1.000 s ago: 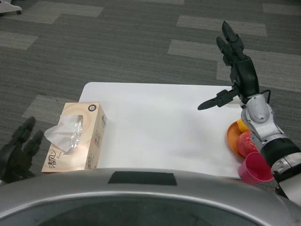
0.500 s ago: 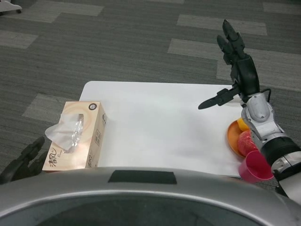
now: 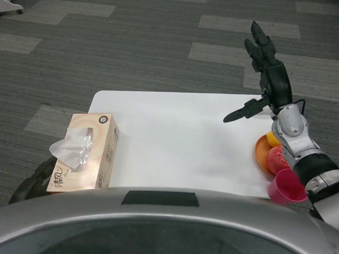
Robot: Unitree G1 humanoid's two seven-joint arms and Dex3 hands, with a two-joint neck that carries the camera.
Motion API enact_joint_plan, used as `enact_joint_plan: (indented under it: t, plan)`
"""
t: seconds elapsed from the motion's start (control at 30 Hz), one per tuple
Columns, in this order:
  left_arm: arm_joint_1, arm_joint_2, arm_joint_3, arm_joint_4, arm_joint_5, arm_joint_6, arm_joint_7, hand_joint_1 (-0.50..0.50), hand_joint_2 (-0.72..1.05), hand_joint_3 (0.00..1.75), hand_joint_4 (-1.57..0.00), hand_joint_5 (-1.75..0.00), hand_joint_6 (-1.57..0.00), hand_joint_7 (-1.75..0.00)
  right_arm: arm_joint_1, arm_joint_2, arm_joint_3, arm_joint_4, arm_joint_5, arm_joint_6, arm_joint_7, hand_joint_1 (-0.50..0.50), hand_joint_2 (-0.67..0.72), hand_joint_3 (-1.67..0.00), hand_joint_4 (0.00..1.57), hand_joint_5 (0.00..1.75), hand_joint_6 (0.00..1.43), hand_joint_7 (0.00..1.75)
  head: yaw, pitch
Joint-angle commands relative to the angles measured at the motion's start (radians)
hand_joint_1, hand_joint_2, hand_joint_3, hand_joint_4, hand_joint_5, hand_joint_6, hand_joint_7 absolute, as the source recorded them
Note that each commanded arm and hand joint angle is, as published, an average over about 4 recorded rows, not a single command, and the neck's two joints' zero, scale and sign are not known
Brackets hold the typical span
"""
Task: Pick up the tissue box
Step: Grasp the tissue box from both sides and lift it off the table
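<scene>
The tissue box (image 3: 83,153) is seen lying at the left near corner of the white table (image 3: 180,143), its long axis running from the near edge away toward the far edge, with a tissue (image 3: 69,151) pulled up through its top opening. The left hand (image 3: 36,180) is found low at the picture's left edge, just beside the box's near left corner and below the level of the tabletop; whether it touches the box cannot be told, since only part of it is shown. How far its fingers are spread cannot be told either; nothing is seen held in it. The box lies to the right of and slightly beyond this hand, which is judged much the nearer of the two for the pick. The right hand (image 3: 265,74) is raised over the table's far right side, well apart from the box, its fingers extended and apart, the thumb pointed out toward the left, and nothing is held. Beneath the right forearm, an orange plate (image 3: 260,154) with fruit and a pink cup (image 3: 286,188) are seen at the table's right edge.
</scene>
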Motion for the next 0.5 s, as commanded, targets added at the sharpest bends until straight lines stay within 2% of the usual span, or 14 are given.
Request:
enact_joint_plan:
  t: [0.03, 0.5]
  plan:
    - [-0.015, -0.012, -0.012, 0.005, 0.002, -0.017, 0.005, 0.5, -0.46, 0.09, 0.0, 0.0, 0.0, 0.0, 0.001, 0.006, -0.01, 0.001, 0.008, -0.004, -0.006, -0.46, 0.22, -0.16, 0.0, 0.0, 0.0, 0.0, 0.003, 0.002]
    - [-0.05, -0.025, -0.051, -0.007, -0.01, -0.033, 0.012, 0.5, -0.46, 0.09, 0.0, 0.0, 0.0, 0.0, 0.001, 0.005, -0.01, 0.001, 0.008, -0.004, -0.006, -0.46, 0.22, -0.14, 0.0, 0.0, 0.0, 0.0, 0.006, 0.01]
